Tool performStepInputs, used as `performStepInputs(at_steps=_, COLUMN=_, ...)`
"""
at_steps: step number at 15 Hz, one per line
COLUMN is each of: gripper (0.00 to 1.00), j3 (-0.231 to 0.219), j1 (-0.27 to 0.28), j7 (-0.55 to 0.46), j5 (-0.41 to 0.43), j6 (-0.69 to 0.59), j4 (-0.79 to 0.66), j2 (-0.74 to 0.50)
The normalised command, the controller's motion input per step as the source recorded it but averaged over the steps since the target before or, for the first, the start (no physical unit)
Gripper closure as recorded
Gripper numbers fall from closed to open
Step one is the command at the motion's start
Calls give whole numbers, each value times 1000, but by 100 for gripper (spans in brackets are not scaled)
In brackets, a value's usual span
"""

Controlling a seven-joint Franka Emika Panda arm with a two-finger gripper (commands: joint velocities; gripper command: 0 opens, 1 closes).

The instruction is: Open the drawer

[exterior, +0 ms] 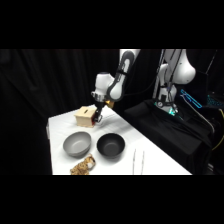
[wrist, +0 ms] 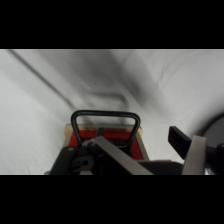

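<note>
A small tan wooden box (exterior: 84, 115) stands at the far end of the white table (exterior: 160, 165). In the wrist view the drawer (wrist: 107, 134) shows its orange-red front and a dark loop handle (wrist: 105, 113). My gripper (exterior: 98, 118) (wrist: 139, 140) is right at the box's front face, on the handle side. It is open. One grey finger (wrist: 114, 156) reaches up within the handle's loop. The other finger (wrist: 192, 152), with a black pad, stands well off to the side of the drawer. The drawer front sits level with the box's frame.
A grey bowl (exterior: 77, 143) and a black bowl (exterior: 110, 145) sit side by side in front of the box. Metal tongs (exterior: 137, 160) lie near the front edge, and a brown speckled object (exterior: 83, 165) lies at the front left. Black cloth surrounds the table.
</note>
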Motion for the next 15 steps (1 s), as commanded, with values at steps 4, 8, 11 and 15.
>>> performStepInputs(at_steps=4, gripper=0, j3=-12, j1=62, j7=109, j5=9, j6=326, j4=6, j2=144)
performStepInputs(at_steps=8, gripper=0, j3=1, j1=39, j7=88, j5=10, j6=241, j4=82, j2=156)
performStepInputs(at_steps=11, gripper=0, j3=-18, j1=71, j7=100, j5=4, j6=182, j4=135, j2=166)
performStepInputs(at_steps=15, gripper=0, j3=-18, j1=73, j7=98, j5=7, j6=143, j4=128, j2=144)
